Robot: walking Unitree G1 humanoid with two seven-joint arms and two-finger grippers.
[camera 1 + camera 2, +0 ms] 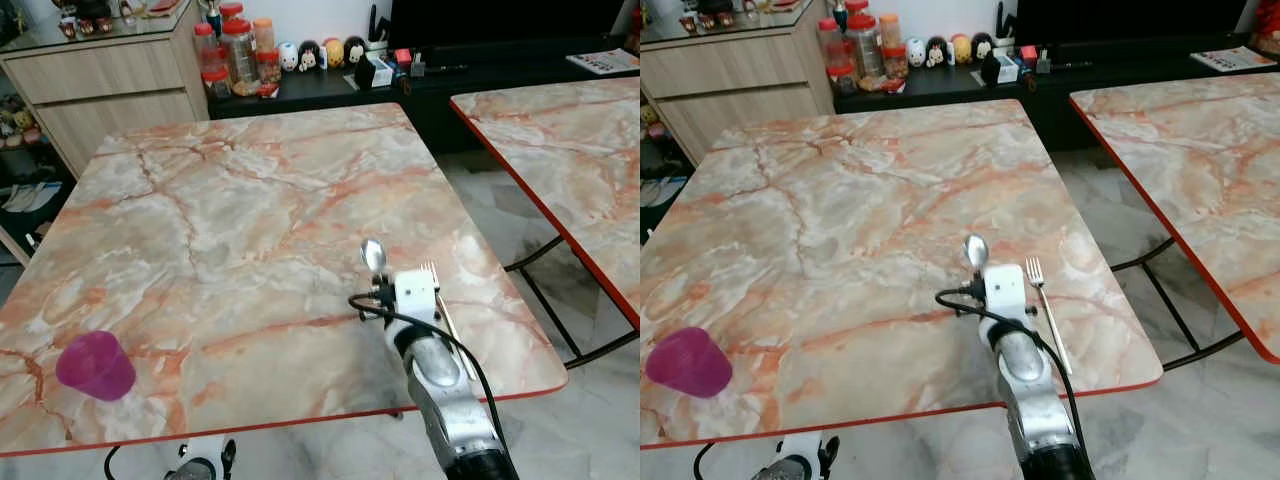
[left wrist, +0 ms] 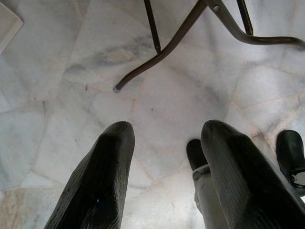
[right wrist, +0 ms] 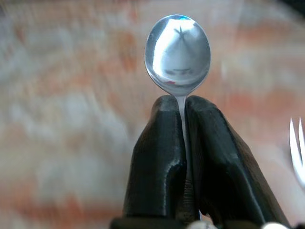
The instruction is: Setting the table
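1. The right claw [image 3: 185, 107] is closed on the spoon [image 3: 177, 53], its two black fingers [image 3: 157, 157] pinching the neck so the shiny bowl sticks out past the tips.
2. In the eye views the right arm reaches over the near right part of the marbled surface [image 1: 230, 210], with the spoon bowl [image 1: 976, 251] ahead of the wrist.
3. A fork [image 1: 1048, 310] lies flat on the surface just to the right of that wrist, tines pointing away from the robot.
4. A pink cup [image 1: 95, 365] sits near the front left corner, well apart from the cutlery.
5. The left claw [image 2: 167, 138] hangs below the surface over the pale tiled floor [image 2: 62, 71], its fingers spread apart and empty.
6. A second marbled table [image 1: 570, 130] stands to the right.
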